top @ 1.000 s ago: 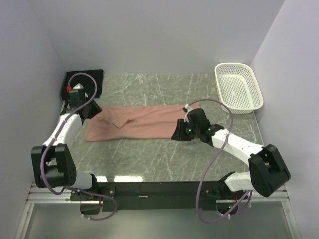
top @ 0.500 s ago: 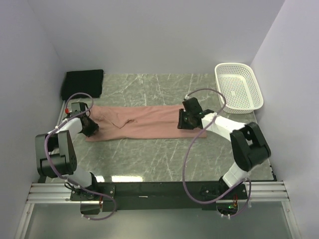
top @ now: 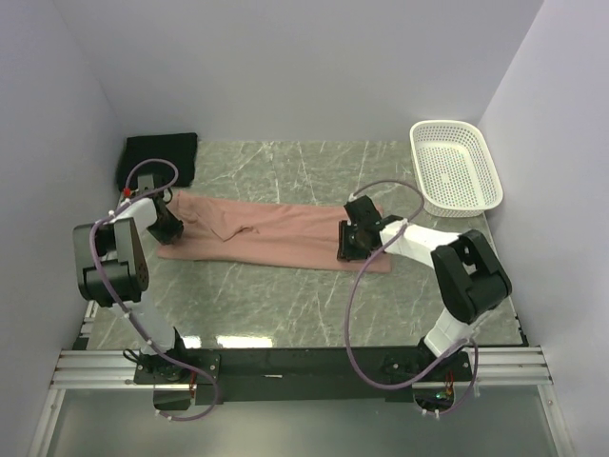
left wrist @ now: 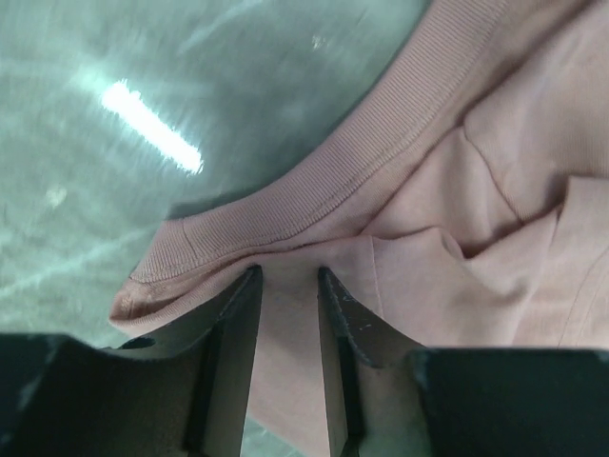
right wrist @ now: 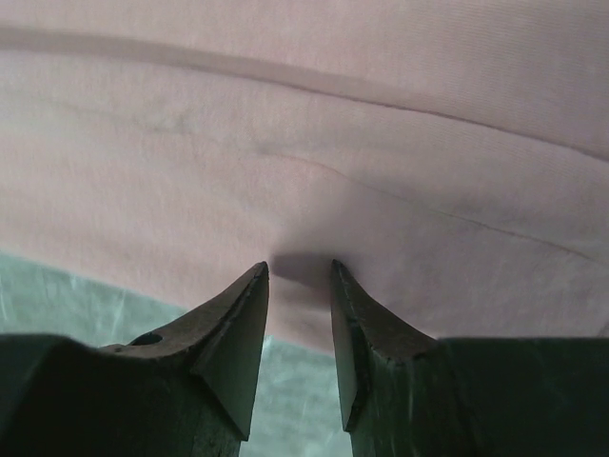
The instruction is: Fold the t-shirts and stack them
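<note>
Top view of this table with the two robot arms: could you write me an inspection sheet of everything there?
Surface: green marbled table, with light glare near the front edge.
Job's things: pink t-shirt lies stretched in a long band across the middle; black t-shirt sits folded in the far left corner.
Clutter: white mesh basket, empty, in the far right corner.
Hands: left hand is part open at the pink t-shirt by its ribbed collar; right hand is part open at the opposite end.
Cables: a purple cable loops loosely off each arm.
Surroundings: plain pale walls on three sides; nothing else seen.
</note>
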`<state>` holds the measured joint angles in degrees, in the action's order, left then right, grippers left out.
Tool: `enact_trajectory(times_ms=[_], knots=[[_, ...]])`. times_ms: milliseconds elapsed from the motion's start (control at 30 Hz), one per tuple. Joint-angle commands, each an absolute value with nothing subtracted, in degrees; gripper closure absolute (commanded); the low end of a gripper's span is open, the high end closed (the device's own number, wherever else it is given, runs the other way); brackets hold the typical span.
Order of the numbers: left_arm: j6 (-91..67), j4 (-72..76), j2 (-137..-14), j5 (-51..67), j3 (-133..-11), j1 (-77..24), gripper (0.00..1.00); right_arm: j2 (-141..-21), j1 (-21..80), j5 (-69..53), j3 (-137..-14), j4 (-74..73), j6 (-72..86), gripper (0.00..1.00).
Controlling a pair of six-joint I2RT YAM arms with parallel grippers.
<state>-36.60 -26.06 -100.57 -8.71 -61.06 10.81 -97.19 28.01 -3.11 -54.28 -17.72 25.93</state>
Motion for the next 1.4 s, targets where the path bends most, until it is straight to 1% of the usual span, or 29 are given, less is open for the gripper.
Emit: enact_trajectory(times_ms=[0, 133, 200, 267, 300, 367, 467, 533, 600, 633, 667, 700, 833, 1000, 1067, 1167, 1233, 1367], knots=[[-33.4, -27.4, -104.7, -12.4, -65.6, 11.6, 0.63, -96.4, 30.6, -5.4, -46.7, -29.7, 26.0, 0.59], [-31.7, -27.2, -108.2, -10.6, -69.3, 10.8, 0.61, -92.3, 36.0, -10.3, -41.8, -32.5, 27.2, 0.59], [-31.2, -27.1, -110.0, -9.9, -71.4, 10.2, 0.61, -89.9, 41.7, -11.9, -39.9, -33.9, 29.2, 0.59], [-31.0, -26.9, -111.4, -9.4, -73.7, 9.0, 0.60, -88.4, 46.2, -14.0, -39.6, -34.4, 30.8, 0.59], [-31.0, -26.9, -112.2, -9.1, -74.8, 8.5, 0.60, -88.2, 50.1, -14.6, -39.7, -34.3, 32.4, 0.59], [-31.0, -26.5, -114.5, -8.0, -77.8, 7.4, 0.59, -87.4, 53.0, -15.7, -41.5, -33.8, 33.7, 0.59], [-31.1, -26.9, -116.5, -6.1, -82.2, 6.1, 0.57, -85.0, 55.1, -14.2, -45.0, -33.7, 35.4, 0.59], [-31.4, -27.2, -115.4, -4.3, -83.7, 5.7, 0.55, -83.1, 55.2, -11.4, -46.9, -34.1, 35.5, 0.59], [-31.7, -27.2, -113.1, -3.8, -84.5, 5.5, 0.52, -80.7, 55.1, -8.0, -50.0, -35.1, 35.1, 0.59], [-32.3, -27.2, -109.9, -4.0, -84.3, 5.5, 0.50, -80.2, 55.1, -7.1, -50.9, -35.2, 34.8, 0.59], [-32.5, -27.2, -108.1, -4.4, -83.7, 5.5, 0.46, -79.5, 55.0, -6.5, -52.3, -35.7, 34.4, 0.59], [-33.5, -27.4, -104.5, -4.8, -83.3, 5.5, 0.45, -79.3, 55.0, -5.5, -52.8, -35.7, 34.0, 0.59], [-37.2, -29.3, -95.6, -5.5, -79.9, 5.5, 0.45, -78.6, 54.8, -5.2, -53.0, -33.8, 33.3, 0.59], [-42.0, -23.1, -83.3, 2.0, -64.9, 4.6, 0.47, -79.8, 52.4, -6.0, -51.2, -31.3, 31.8, 0.59], [-42.6, -21.6, -81.0, 2.6, -59.9, 2.1, 0.48, -80.8, 51.9, -4.0, -51.8, -31.6, 30.0, 0.59], [-43.9, -21.4, -79.1, 1.6, -56.7, -2.8, 0.49, -83.0, 51.4, -1.8, -53.1, -32.3, 28.1, 0.59], [-44.5, -20.9, -79.2, 0.2, -56.3, -5.8, 0.49, -84.3, 51.3, -1.3, -53.6, -32.2, 26.2, 0.58], [-45.5, -20.2, -81.8, -3.3, -56.9, -8.7, 0.50, -88.2, 51.2, -0.4, -55.2, -32.3, 23.5, 0.52]])
